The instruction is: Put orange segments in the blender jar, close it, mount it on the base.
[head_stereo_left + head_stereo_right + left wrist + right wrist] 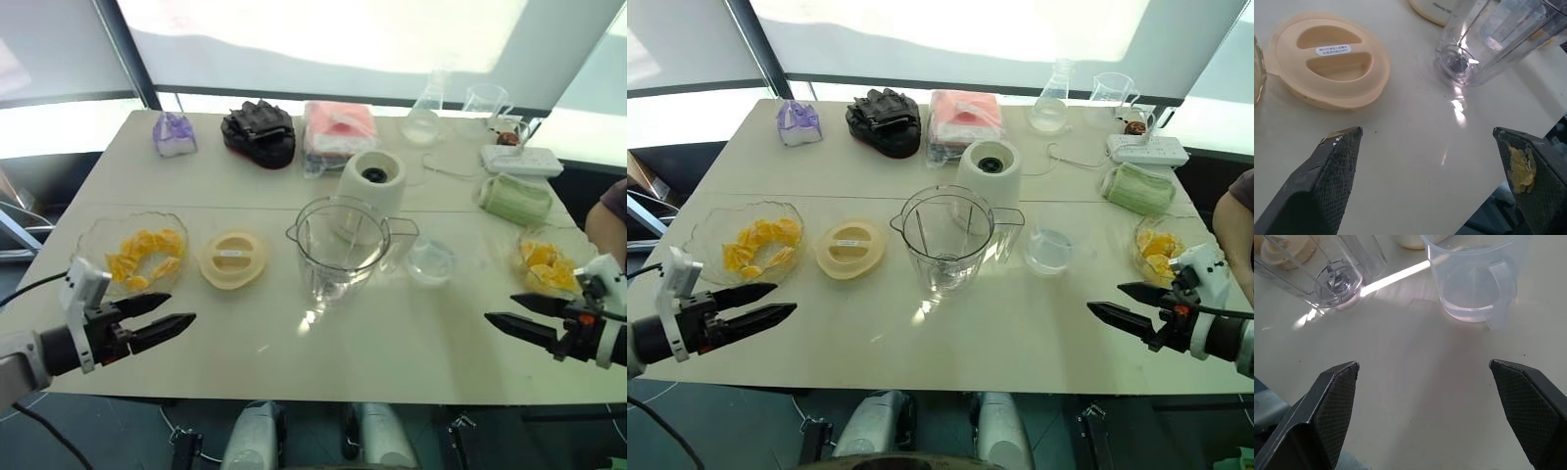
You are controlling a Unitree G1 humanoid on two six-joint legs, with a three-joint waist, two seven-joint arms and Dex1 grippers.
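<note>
Left gripper: the left gripper [162, 318] hovers over the table's near edge at about 8 o'clock from the blender jar, its 2 black fingers spread wide and holding nothing. A smear of yellow pulp clings to one finger pad [1520, 166].
Right gripper: the right gripper [524, 315] hovers at about 4 o'clock from the jar, fingers spread wide, empty.
Risk, slipping: the pulp on the pad suggests the segments are wet and soft; a hard pinch may crush one, and a light one may let it drop onto the table [245, 186].
Risk, knocking: the jar is tall and clear, so a gripper reaching over its rim may strike it and tip it.
Risk, wrong vessel: a small clear cup [431, 261] holding a little water stands just beside the jar at 3 o'clock.
Orange segments: glossy orange-yellow wedges piled in a glass bowl [132, 253] at the jar's 9 o'clock; more lie in a second bowl [549, 264] at 3 o'clock.
Blender jar: the blender jar [338, 250] stands upright at table centre, open, apparently empty, blades visible at the bottom.
Lid: the cream lid [233, 259] lies flat between the left bowl and the jar.
Base: the cream base [374, 186] stands just behind the jar, at 12 o'clock.
</note>
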